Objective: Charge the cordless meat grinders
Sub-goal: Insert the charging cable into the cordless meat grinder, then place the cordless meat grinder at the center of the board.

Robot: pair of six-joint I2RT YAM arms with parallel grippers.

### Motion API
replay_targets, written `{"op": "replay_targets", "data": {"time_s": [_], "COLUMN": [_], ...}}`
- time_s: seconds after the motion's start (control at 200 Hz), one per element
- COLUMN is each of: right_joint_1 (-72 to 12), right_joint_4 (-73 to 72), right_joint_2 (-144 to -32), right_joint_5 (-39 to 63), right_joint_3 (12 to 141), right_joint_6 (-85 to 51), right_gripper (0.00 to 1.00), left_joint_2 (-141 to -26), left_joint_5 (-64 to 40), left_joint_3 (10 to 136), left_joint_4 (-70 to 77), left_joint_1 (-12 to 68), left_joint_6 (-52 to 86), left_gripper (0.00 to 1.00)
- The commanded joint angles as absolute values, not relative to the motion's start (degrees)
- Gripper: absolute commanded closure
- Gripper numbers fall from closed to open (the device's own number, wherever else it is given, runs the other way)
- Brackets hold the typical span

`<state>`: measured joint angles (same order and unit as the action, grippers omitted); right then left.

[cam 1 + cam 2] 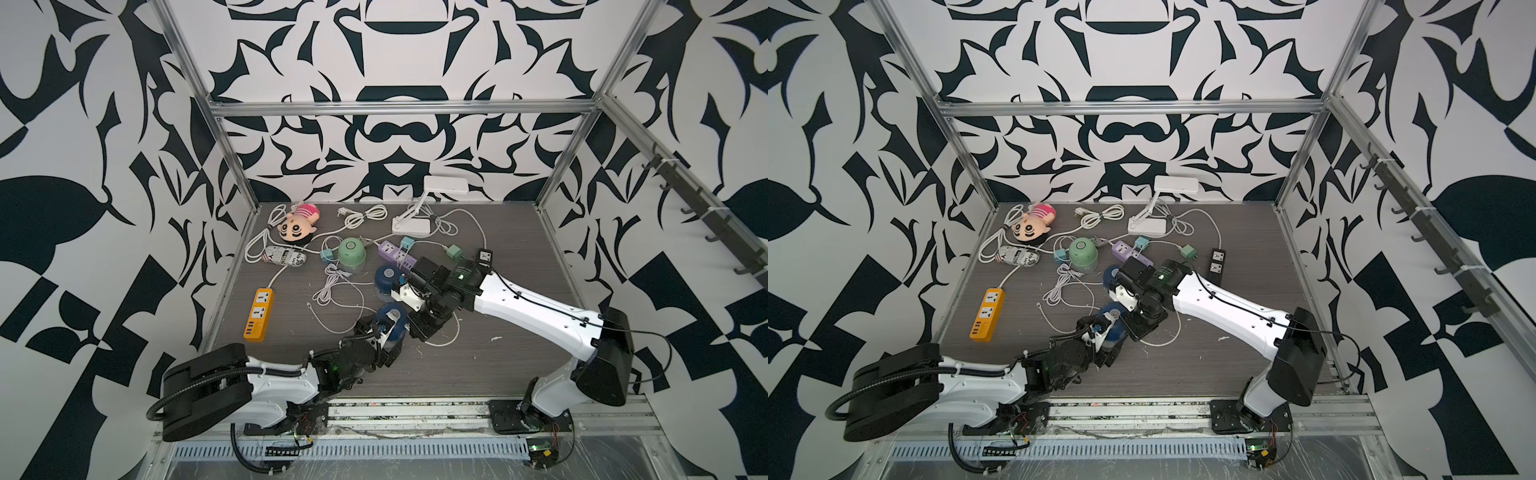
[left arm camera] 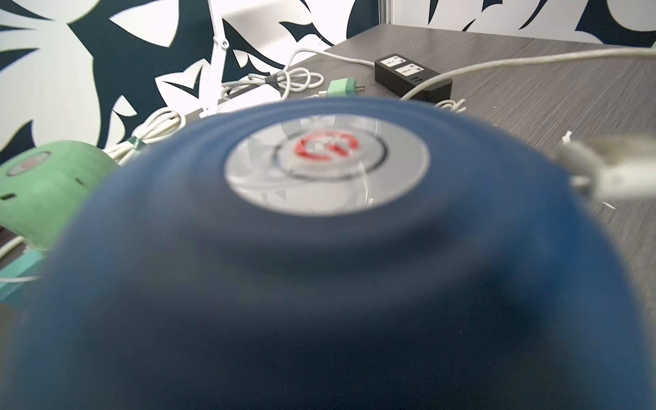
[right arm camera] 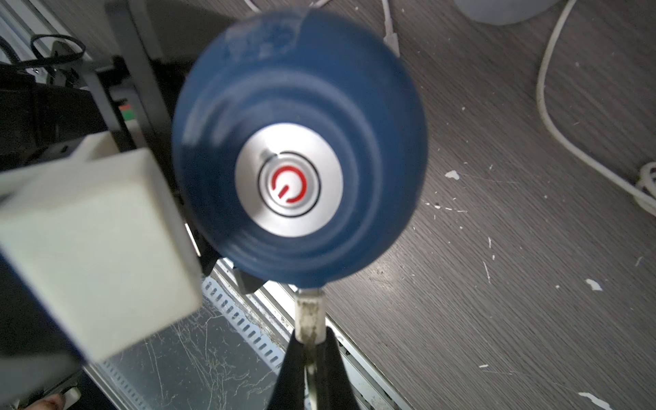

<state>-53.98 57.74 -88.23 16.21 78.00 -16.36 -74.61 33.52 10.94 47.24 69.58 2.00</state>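
Plugging a charging cable into one grinder looks like the step in hand. Low and centre in a top view, the left hand (image 1: pixel 384 338) spreads wide around the navy blue meat grinder (image 1: pixel 392 318) over the desk (image 1: pixel 478 365). The right hand (image 3: pixel 311 339) pinches the white cable plug (image 3: pixel 310 310), tip touching the grinder's rim; whether it is seated I cannot tell. Next calls for letting go of the plug. The second navy grinder (image 1: pixel 386 277) and mint green grinder (image 1: pixel 351 250) stand higher up.
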Motion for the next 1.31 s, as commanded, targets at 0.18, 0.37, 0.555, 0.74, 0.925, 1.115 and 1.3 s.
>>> {"op": "replay_targets", "data": {"time_s": [0.18, 0.37, 0.555, 0.74, 0.925, 1.115, 1.3], "right_joint_1": [-54.2, -53.6, -50.7, -45.7, -41.8, -39.5, -38.2], "right_joint_4": [48.7, 53.6, 55.5, 55.4, 54.5, 53.1, 51.8], "right_joint_2": [-83.8, -80.2, -73.5, -67.5, -64.2, -62.6, -61.9], "right_joint_5": [15.9, 10.4, 4.7, -2.1, -5.5, -6.3, -6.4], "right_joint_3": [74.2, 71.8, 70.2, 69.2, 68.3, 67.1, 65.6], "right_joint_6": [-16.8, -15.7, -16.6, -18.7, -19.3, -19.3, -19.6], "right_gripper": [0.71, 0.53, 0.46, 0.44, 0.42, 0.41, 0.39], "left_joint_2": [-90.9, -100.5, -104.8, -109.7, -114.9, -120.4, -122.0], "left_joint_5": [32.8, 33.0, 31.7, 28.7, 25.7, 23.1, 22.9], "left_joint_3": [10.5, 10.8, 13.3, 18.1, 24.7, 31.8, 34.8], "left_joint_4": [72.8, 82.6, 82.6, 82.6, 82.6, 82.6, 82.6], "left_joint_1": [70.8, 70.8, 70.8, 70.8, 70.8, 70.8, 70.8], "left_joint_6": [4.5, 5.8, 6.3, 5.7, 5.6, 6.3, 6.7], "left_gripper": [0.37, 0.38, 0.37, 0.3, 0.25, 0.17, 0.01]}}
